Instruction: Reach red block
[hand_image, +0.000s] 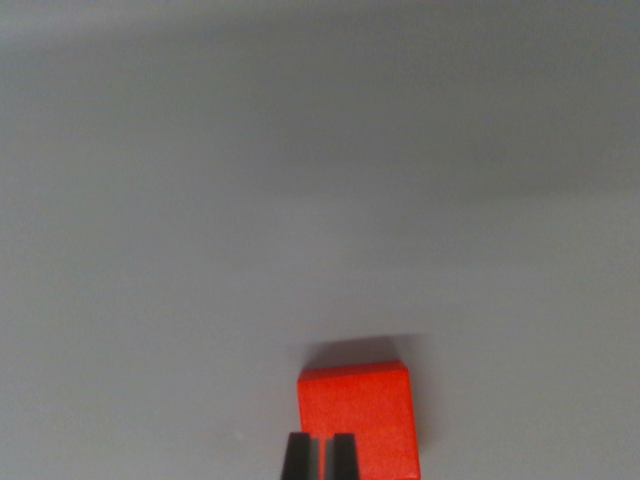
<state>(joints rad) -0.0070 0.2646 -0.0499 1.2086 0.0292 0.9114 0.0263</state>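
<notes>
Low in frame, red block (357, 418) just behind gripper (319, 456), jaws seemingly near-closed.

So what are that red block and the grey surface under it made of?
The red block looks like painted wood or matte plastic: flat even colour, crisp edges, no shine. The picture is too blurry to tell which. The grey surface looks like a smooth matte board or laminate, plain, with no grain or reflections showing.

We see the block (357, 420) resting on the tabletop (300, 200), low in the wrist view and a little toward its right. Our claw (319, 458) sits at the bottom edge, overlapping the block's near left part, fingertips nearly together.
</notes>
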